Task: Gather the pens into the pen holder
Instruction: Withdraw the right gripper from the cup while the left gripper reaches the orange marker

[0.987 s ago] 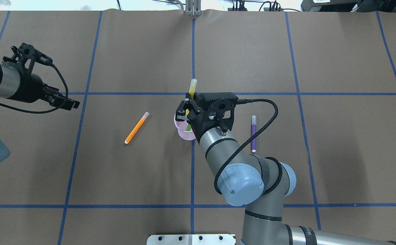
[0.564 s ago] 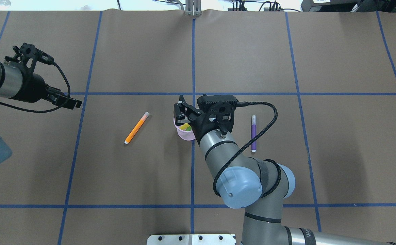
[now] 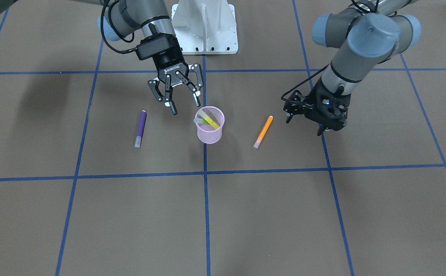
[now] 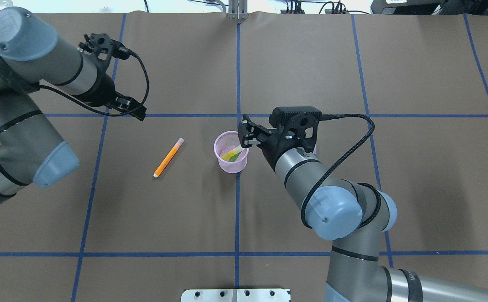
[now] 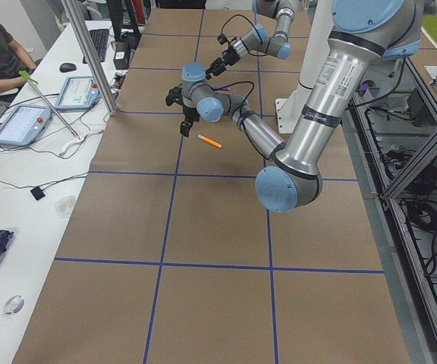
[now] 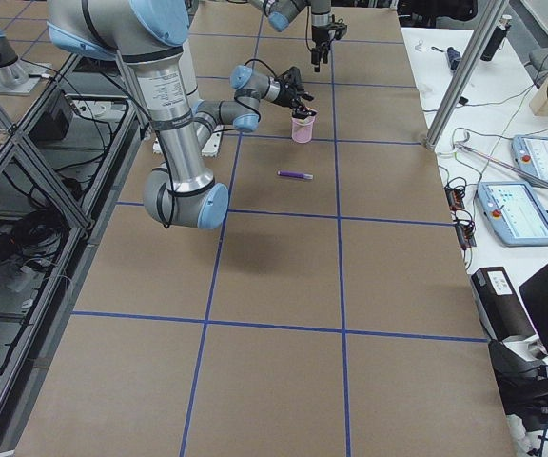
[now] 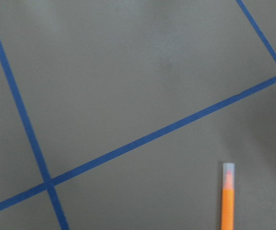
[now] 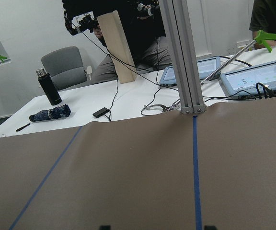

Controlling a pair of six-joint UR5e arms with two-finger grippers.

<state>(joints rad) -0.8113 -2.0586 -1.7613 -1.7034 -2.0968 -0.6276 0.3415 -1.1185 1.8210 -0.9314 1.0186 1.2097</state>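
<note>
1. While the pen holder [image 3: 209, 135] stands upright on a blue tape line near the middle of the desk [image 3: 269, 214], it contains two pens: a yellow pen [image 3: 212, 121] and a green pen [image 3: 199, 120], both leaning inside the mesh.
2. The right claw [image 3: 186, 107] hovers just beside the holder's rim, on the robot-base side. Its fingers are spread wide with nothing between them.
3. The purple pen [image 3: 141, 128] lies flat on the desk to the robot's right of the holder, apart from it. In the overhead view the right arm hides it.
4. The orange pen [image 3: 263, 131] lies flat to the robot's left of the holder, pale cap pointing away from the robot.
5. The left claw [image 4: 138, 112] hangs near the orange pen. Its fingers are wide apart.
</note>
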